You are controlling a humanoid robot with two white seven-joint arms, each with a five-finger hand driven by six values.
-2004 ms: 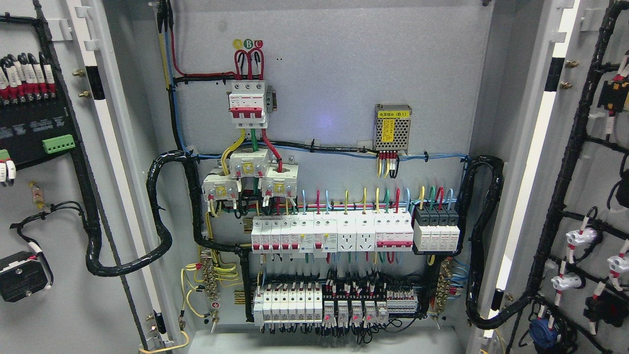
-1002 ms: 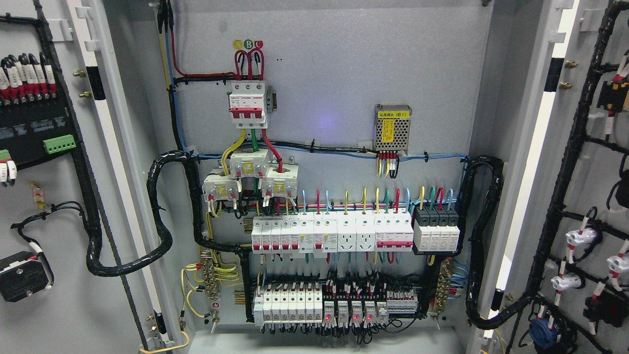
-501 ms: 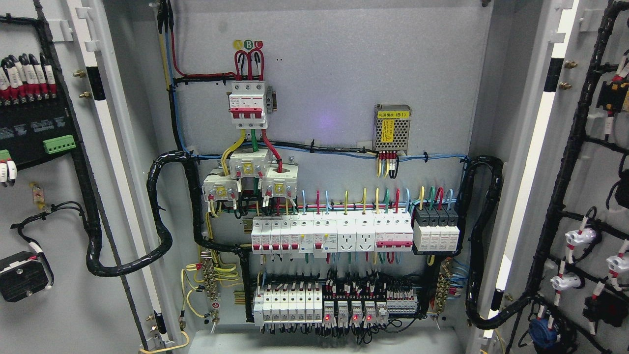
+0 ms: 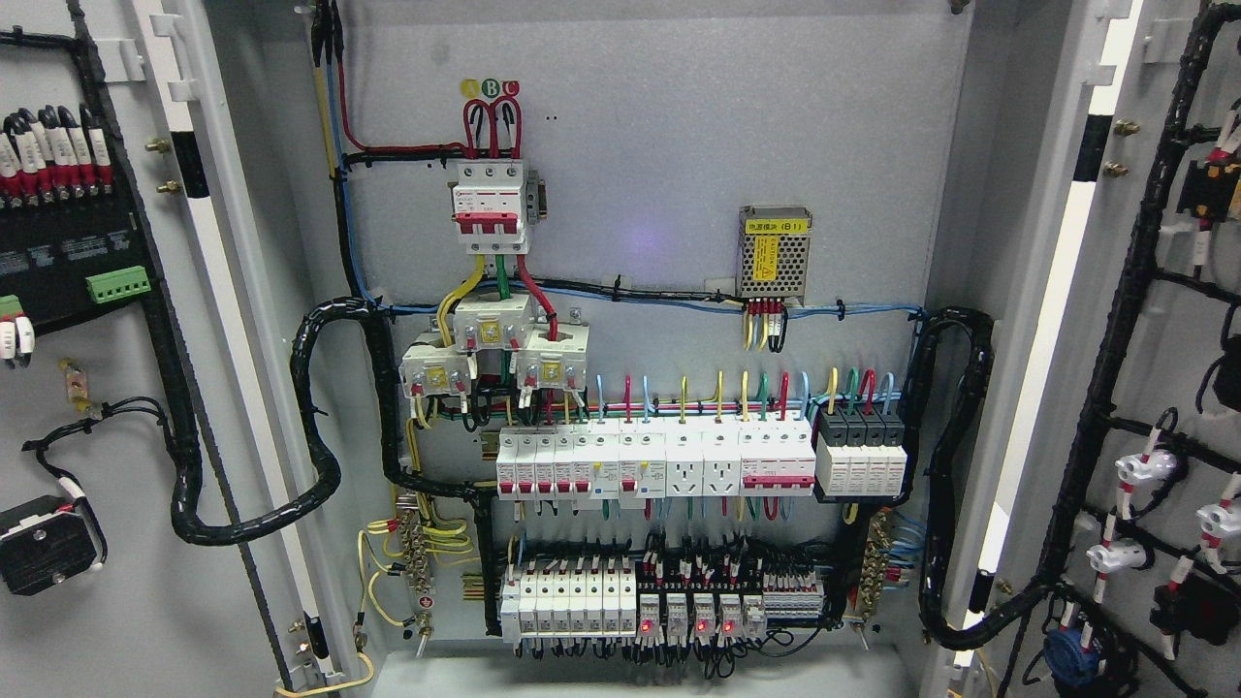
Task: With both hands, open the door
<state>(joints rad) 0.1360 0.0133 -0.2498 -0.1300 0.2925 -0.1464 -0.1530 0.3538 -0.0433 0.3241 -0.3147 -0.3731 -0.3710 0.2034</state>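
Note:
The grey electrical cabinet stands wide open. The left door (image 4: 107, 601) is swung out at the picture's left, its inner face toward me with black modules and wiring on it. The right door (image 4: 1178, 388) is swung out at the right, with a black cable harness and white connectors. Between them the back panel (image 4: 679, 145) carries a red-and-white main breaker (image 4: 490, 206), rows of white breakers (image 4: 659, 465) and a mesh power supply (image 4: 774, 252). Neither of my hands nor arms shows in the head view.
Thick black cable looms (image 4: 315, 417) loop from each door into the cabinet at the hinge sides, the right one (image 4: 955, 485) likewise. The cabinet floor (image 4: 620, 674) lies along the bottom edge.

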